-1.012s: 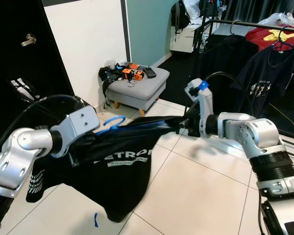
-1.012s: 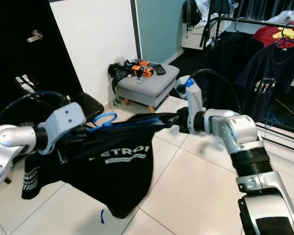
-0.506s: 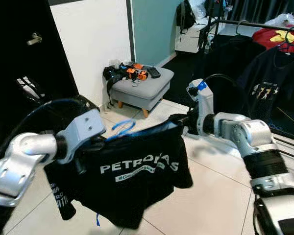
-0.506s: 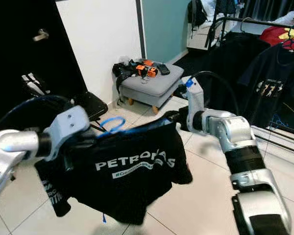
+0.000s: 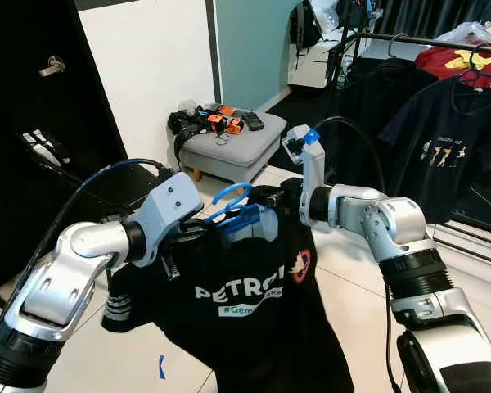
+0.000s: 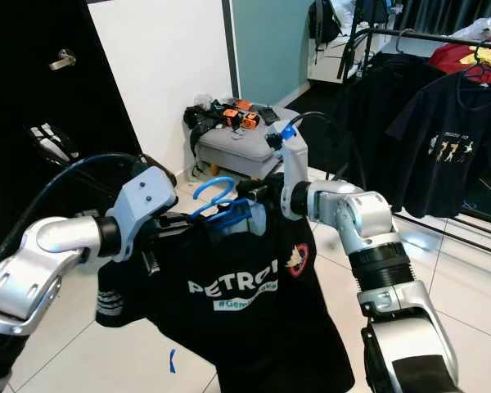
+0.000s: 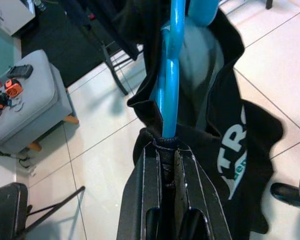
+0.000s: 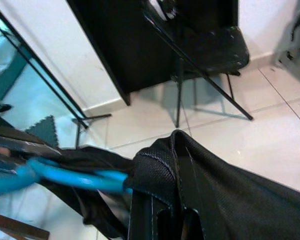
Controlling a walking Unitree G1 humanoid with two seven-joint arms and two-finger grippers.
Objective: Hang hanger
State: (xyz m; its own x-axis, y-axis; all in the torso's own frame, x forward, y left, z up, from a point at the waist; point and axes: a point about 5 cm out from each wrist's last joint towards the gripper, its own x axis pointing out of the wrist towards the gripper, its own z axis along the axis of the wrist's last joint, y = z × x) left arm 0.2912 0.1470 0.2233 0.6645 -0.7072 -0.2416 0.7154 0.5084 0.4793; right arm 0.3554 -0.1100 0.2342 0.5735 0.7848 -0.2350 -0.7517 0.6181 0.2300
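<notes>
My left hand [image 5: 184,237] and right hand [image 5: 277,199], both clamped on the shirt [image 5: 245,303], carry its blue hanger [image 5: 233,211]; I judge the rail [image 5: 425,39] comes next.

Open tiled floor [image 5: 344,270] lies ahead; a grey footstool [image 5: 229,147] piled with gear stands left, while the clothes rail [image 5: 425,41] is crowded with hung T-shirts [image 5: 442,139]
</notes>
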